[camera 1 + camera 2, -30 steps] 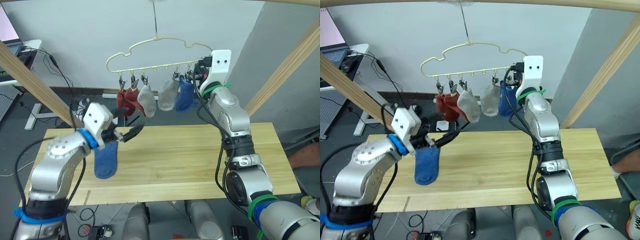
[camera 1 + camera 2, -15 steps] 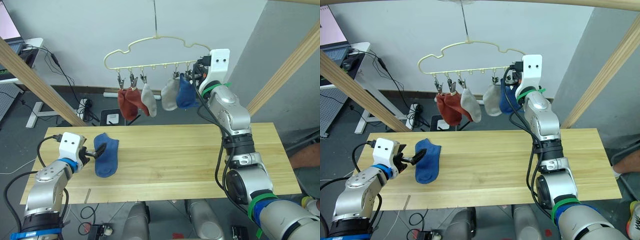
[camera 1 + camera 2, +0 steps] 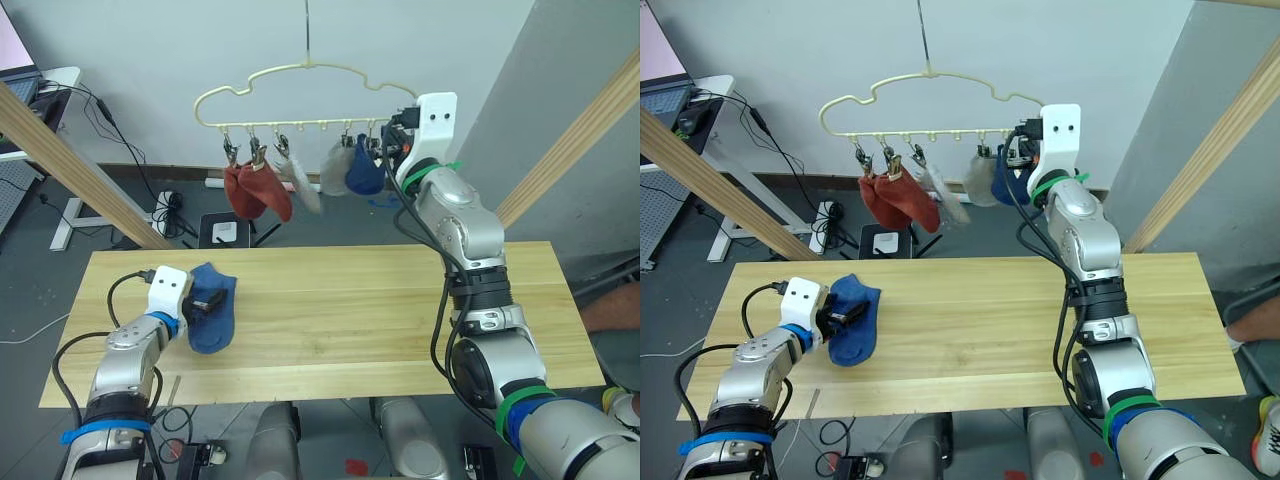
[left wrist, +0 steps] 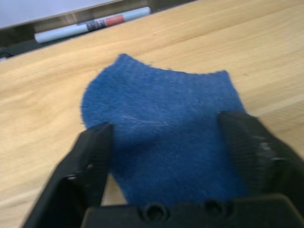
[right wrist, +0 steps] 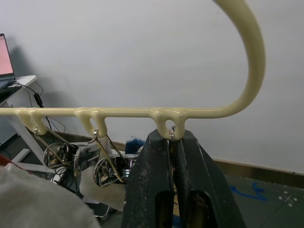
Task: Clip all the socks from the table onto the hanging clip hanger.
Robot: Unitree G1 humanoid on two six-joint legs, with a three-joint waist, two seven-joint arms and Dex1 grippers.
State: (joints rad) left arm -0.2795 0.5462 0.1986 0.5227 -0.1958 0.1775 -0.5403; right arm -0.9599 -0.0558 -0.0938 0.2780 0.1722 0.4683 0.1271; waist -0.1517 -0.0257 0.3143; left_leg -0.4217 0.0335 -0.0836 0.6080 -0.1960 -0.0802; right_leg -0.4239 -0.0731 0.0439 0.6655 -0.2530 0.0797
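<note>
Since a second ago my left arm has dropped from mid-air to the table (image 3: 400,330), and my left gripper (image 4: 166,156) now sits low at the blue sock (image 3: 212,318) lying on the left part of the planks. My wrist view shows the two black fingers (image 4: 88,161) spread wide, one at each side edge of the sock, not closed on it. The hanger (image 3: 300,90) has swung toward my left, and the socks on it tilt out with the swing.

My right gripper (image 5: 173,142) is raised at the right end of the hanger, fingers pressed together around the small metal loop under the cream bar. Five socks hang from the clips: two red socks (image 3: 252,190) at the left, two grey socks (image 3: 330,168) in the middle, and a second blue sock (image 3: 364,172) just beside my right gripper.
</note>
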